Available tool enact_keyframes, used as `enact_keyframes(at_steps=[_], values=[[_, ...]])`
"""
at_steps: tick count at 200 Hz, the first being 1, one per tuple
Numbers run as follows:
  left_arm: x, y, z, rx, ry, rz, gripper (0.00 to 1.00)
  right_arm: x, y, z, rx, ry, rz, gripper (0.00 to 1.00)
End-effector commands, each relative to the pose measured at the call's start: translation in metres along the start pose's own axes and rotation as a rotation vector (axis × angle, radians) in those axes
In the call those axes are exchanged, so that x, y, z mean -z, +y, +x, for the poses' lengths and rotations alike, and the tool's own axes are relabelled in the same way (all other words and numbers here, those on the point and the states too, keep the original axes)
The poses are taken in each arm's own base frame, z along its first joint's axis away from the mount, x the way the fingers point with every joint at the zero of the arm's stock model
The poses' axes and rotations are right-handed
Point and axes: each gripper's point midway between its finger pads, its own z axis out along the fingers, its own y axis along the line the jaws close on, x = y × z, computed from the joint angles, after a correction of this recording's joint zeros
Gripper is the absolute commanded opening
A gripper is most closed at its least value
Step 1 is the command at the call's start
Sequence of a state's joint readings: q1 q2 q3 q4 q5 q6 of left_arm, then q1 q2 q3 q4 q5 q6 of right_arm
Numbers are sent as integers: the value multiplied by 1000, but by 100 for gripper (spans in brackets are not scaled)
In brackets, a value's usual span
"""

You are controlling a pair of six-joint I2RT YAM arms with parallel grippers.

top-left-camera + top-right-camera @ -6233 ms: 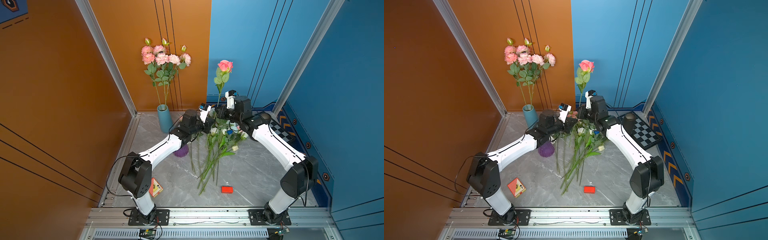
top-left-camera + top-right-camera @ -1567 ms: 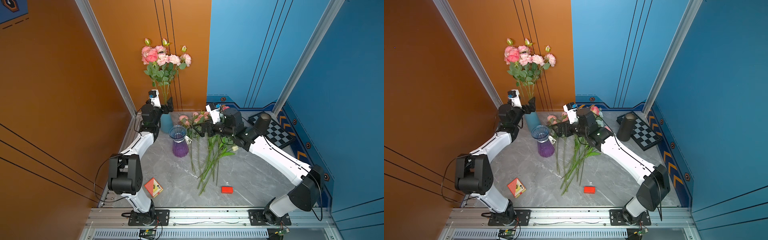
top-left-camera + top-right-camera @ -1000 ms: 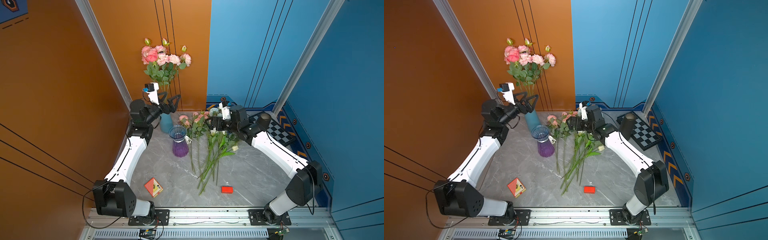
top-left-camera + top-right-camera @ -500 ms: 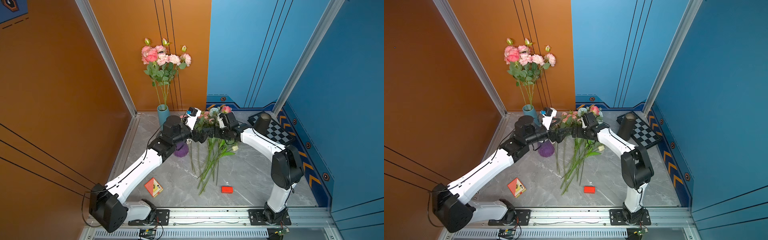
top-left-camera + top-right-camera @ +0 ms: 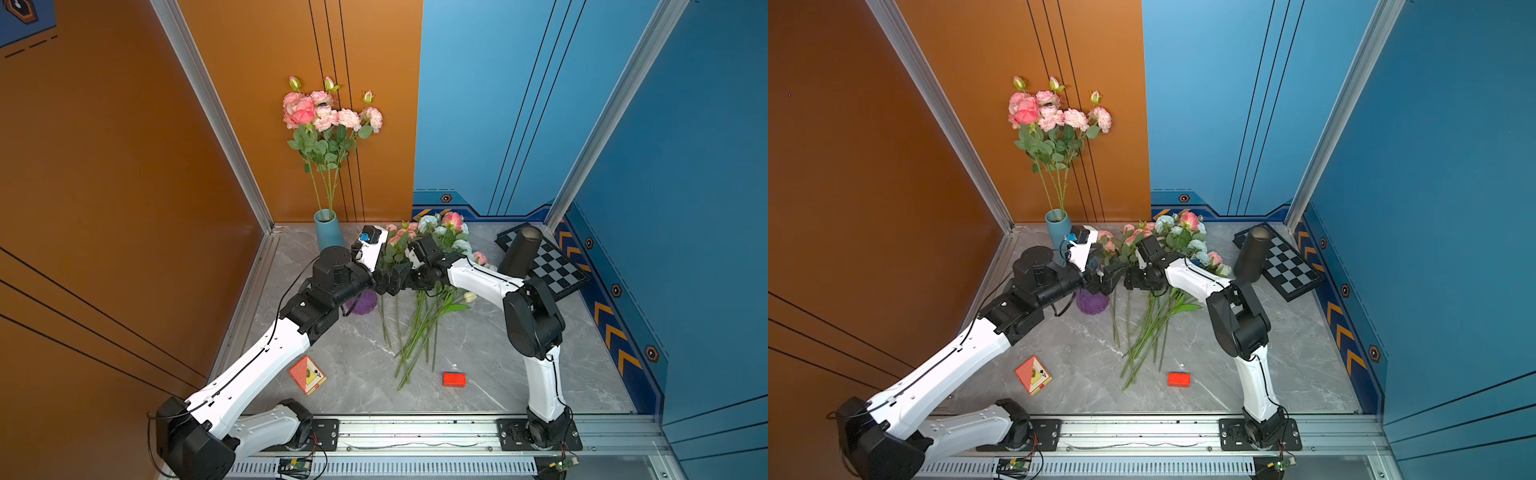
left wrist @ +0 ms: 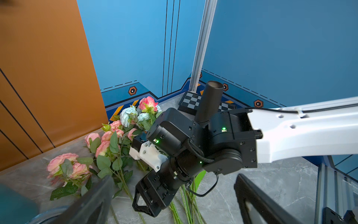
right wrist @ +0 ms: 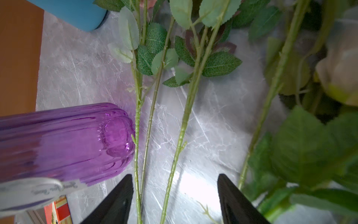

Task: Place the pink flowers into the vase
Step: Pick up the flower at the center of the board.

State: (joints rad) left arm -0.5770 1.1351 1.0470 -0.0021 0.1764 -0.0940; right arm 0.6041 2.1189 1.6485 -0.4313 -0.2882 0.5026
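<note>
A teal vase (image 5: 328,235) stands at the back of a grey marble tabletop (image 5: 478,374), against the orange wall, and already holds a tall bunch of pink flowers (image 5: 328,114). More pink flowers (image 5: 401,235) lie flat on the tabletop just beside the teal vase, their heads toward the back wall and their green stems (image 7: 186,116) running forward. A purple glass vase (image 5: 1092,300) stands in front of the teal vase, touching the nearest stem in the right wrist view.

The right gripper (image 7: 175,195) sits low over these stems with its two black fingers (image 7: 118,199) apart, three stems passing between them, none visibly pinched. The left gripper (image 5: 1111,276) hovers over the purple vase, beside the lying flowers, its jaws spread wide and holding nothing, its tips well above the right gripper.
</note>
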Motion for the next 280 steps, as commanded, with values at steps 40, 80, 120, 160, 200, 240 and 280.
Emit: enact_keyframes(at_steps=[40,80,120,160,200,240,280], values=[[3,11,16,9,32,-50,99,-36,-3,24,-1,93,37,56],[6,21,15,30,29,-79,99,-48,-3,30,5,105,54,41],[8,33,14,69,27,-103,99,-54,-8,30,-6,111,68,14],[8,37,19,92,55,-116,99,-22,-4,1,-22,39,33,2],[0,51,11,180,67,-165,99,56,8,-43,-9,-106,-32,1],[-25,61,12,286,119,-159,99,119,16,-59,18,-201,-91,1],[-48,54,12,301,141,-111,99,177,17,-77,59,-329,-107,0]])
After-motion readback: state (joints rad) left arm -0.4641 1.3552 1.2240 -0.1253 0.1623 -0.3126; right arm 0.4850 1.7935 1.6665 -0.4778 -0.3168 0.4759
